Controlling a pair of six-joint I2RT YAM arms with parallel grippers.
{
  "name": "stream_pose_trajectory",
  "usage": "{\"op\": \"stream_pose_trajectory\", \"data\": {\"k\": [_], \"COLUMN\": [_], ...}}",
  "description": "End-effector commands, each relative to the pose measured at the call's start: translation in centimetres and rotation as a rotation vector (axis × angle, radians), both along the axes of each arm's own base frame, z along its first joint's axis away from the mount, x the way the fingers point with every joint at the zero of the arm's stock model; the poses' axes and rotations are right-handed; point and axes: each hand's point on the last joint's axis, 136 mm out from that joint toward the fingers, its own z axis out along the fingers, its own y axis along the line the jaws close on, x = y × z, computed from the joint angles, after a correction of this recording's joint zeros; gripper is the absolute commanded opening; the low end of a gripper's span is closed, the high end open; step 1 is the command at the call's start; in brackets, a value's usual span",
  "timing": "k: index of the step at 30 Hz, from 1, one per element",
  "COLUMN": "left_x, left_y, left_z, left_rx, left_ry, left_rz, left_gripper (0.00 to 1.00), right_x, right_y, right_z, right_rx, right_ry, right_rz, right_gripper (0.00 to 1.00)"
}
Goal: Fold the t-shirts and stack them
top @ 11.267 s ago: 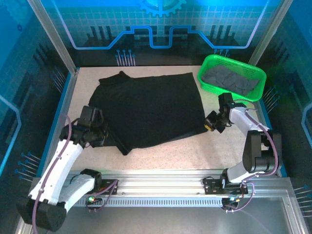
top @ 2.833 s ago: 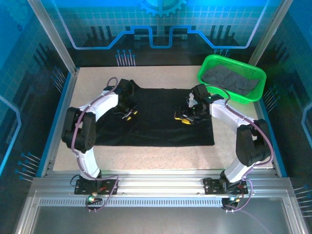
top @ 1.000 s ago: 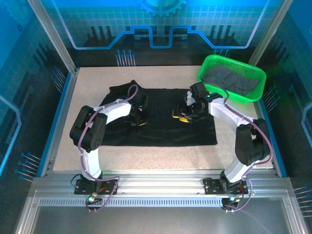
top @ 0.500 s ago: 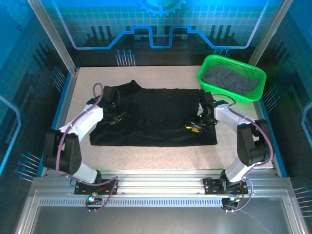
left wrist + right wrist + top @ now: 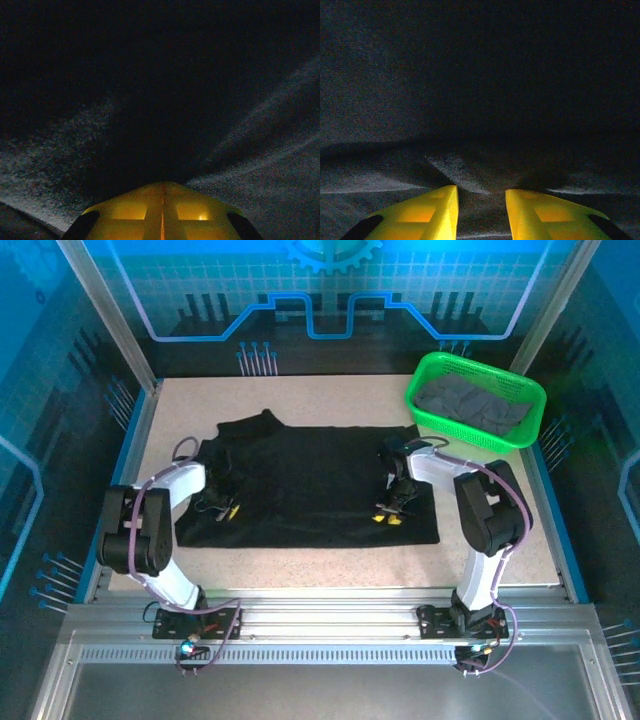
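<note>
Starting nearest the arm bases: a bare strip of speckled counter (image 5: 330,570) is running along in front, and right behind it the black t-shirt (image 5: 310,475) is lying spread out flat, long axis going left to right.

Both arms are working the near hem. The left end effector (image 5: 226,511) is sitting on the near-left part of the cloth, a bit in from the corner. In its wrist view the yellow fingers (image 5: 135,212) are pressing together with no gap, and creases are fanning out from the tip. I can't tell if any cloth is actually being nipped in there.

The right end effector (image 5: 388,515) is resting near the near-right corner, just in from the hem. It's sitting partly open, and a little pucker of fabric is poking up into the gap, but nothing is being clamped.

So the whole body of the shirt is stretching away to the far side of both tips, and each arm is nearest its own corner. I'm guessing the next fold is going near-to-far, both corners together.

Far right, the green basket (image 5: 420,375) is holding more t-shirts, dark grey ones (image 5: 475,405), right beside the black one.
</note>
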Motion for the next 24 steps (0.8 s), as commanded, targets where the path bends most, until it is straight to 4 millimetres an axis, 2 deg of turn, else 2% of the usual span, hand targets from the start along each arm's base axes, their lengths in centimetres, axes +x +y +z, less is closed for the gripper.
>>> {"op": "stream_pose_trajectory", "data": {"k": [1,7,11,13,16,18,20,23,24], "left_x": [-5.7,-7.4,-6.9,-5.3,-1.3,2.1,5.7,10.8,12.2], "left_y": [2.7,4.7,5.2,5.3,5.6,5.9,6.1,7.5,8.0], "left_z": [-1.0,-0.3,0.2,1.3,4.7,7.4,9.3,11.1,10.9], "left_rx": [0.066,0.096,0.098,0.099,0.122,0.136,0.134,0.142,0.136], "left_ry": [0.168,0.168,0.149,0.085,-0.059,-0.160,-0.243,-0.287,-0.289], "left_rz": [0.065,0.105,0.107,0.097,0.084,0.077,0.055,0.032,0.026], "left_gripper": [0.09,0.09,0.10,0.13,0.22,0.28,0.35,0.45,0.48], "right_x": [-4.5,-7.2,-7.4,-6.3,-3.0,0.1,3.0,6.9,8.3], "right_y": [-0.8,1.6,2.7,3.0,3.8,4.3,4.5,4.0,3.7], "right_z": [-1.7,-1.9,-1.6,-0.3,3.2,6.5,9.0,11.2,11.8], "right_rx": [-0.102,-0.060,-0.037,-0.023,0.050,0.126,0.194,0.249,0.260], "right_ry": [0.138,0.171,0.153,0.093,-0.092,-0.250,-0.354,-0.417,-0.430], "right_rz": [0.026,0.041,0.036,0.032,0.034,0.039,0.033,0.014,0.006], "right_gripper": [0.35,0.35,0.36,0.36,0.42,0.47,0.50,0.50,0.50]}}
